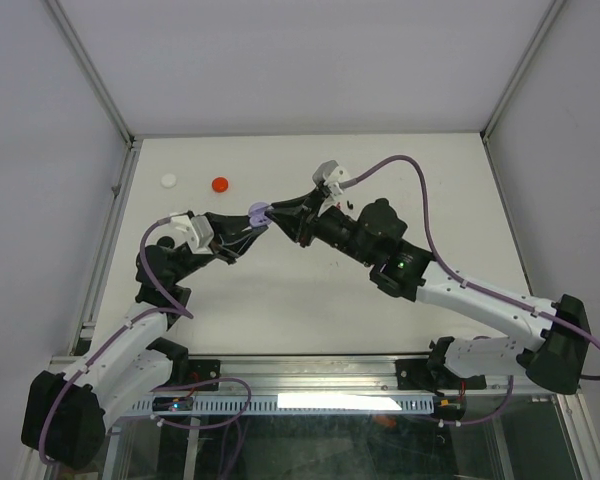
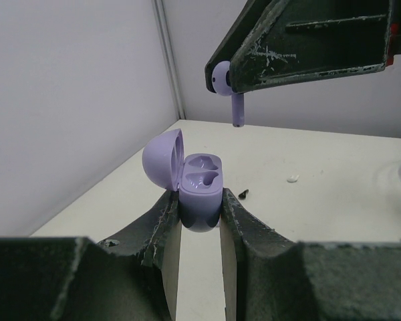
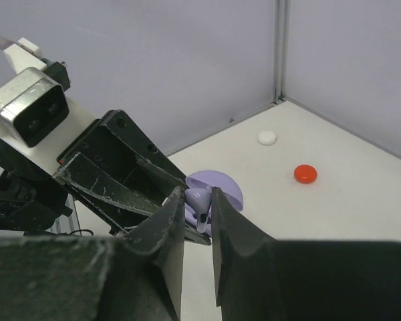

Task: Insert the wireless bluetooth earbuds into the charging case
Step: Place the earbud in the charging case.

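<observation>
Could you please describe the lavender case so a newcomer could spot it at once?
Near the middle of the table, the left gripper clamps the lavender case. Unlike the red case and white case lying farther back, it is open.

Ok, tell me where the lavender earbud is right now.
In the left wrist view the lavender earbud hangs pinched in the right gripper, just above the open lavender case held by the left gripper.

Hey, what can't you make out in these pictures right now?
Top view: lavender case mostly covered by both arms' jaws.
Left wrist view: case base hidden between left jaws; black speck and white speck too small to identify.
Right wrist view: lavender earbud partly covered by right jaws.
</observation>
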Controlling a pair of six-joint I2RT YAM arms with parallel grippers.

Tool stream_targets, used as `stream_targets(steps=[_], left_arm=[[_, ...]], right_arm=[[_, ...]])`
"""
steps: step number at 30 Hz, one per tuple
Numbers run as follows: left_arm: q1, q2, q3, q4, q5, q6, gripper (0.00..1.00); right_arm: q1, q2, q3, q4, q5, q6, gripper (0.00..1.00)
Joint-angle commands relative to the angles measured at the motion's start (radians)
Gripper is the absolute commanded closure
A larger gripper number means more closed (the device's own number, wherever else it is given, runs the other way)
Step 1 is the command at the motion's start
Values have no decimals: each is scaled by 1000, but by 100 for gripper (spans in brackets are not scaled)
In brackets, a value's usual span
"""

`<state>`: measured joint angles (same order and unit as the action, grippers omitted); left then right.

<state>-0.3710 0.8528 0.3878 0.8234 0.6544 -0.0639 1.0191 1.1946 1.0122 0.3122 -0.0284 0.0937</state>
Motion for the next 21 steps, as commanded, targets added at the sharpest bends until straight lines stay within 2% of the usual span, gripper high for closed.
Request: stream_targets(steps=[1, 21], left_arm=[[8, -31, 0, 47, 33, -12, 100], [9, -32, 2, 40, 50, -23, 100]], right_arm=[[17, 10, 11, 149, -40, -27, 85], [38, 72, 35, 129, -28, -68, 85]])
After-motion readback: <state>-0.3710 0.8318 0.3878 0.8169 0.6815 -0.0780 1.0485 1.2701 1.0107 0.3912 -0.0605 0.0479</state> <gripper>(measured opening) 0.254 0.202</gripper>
